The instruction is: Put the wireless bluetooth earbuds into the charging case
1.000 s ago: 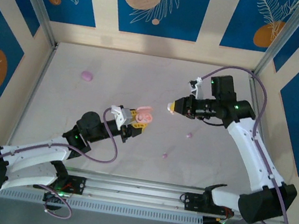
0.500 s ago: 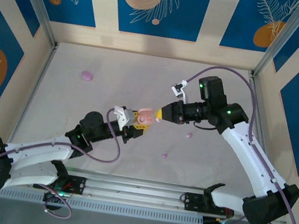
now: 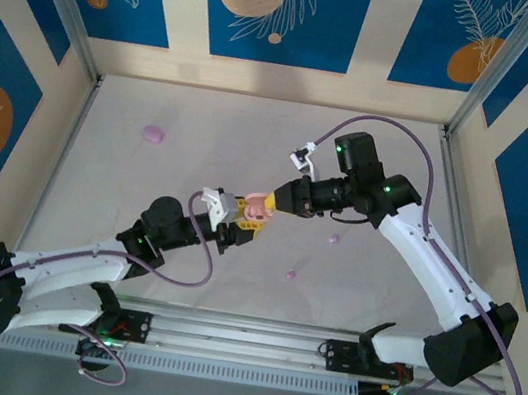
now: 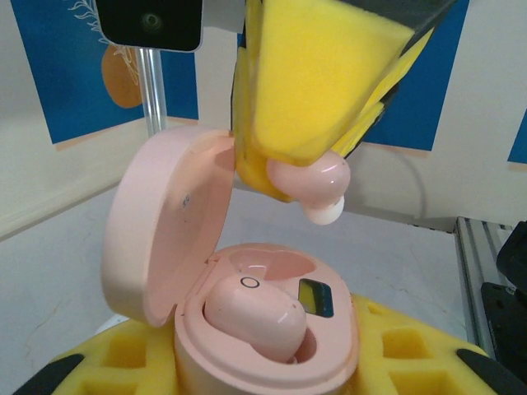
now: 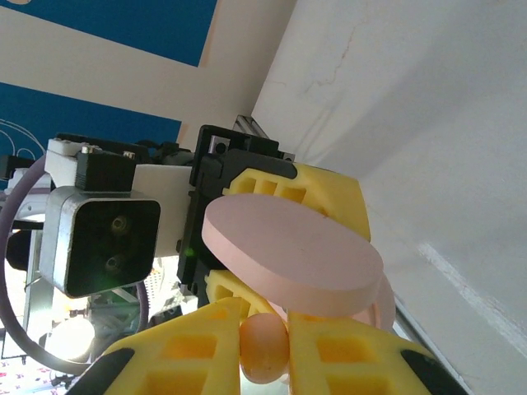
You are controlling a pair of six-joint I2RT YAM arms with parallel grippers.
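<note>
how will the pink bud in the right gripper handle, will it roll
The bud looks glossy and rounded, so it may slip in the right gripper. Freed, it would probably roll. It looks tiny, so likely light; bumping the case could flick it away.

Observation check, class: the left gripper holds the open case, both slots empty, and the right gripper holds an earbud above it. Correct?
No: the case already holds one earbud, per the left wrist view. Otherwise right: the left gripper holds it, open, and the right gripper a second earbud above.
</note>
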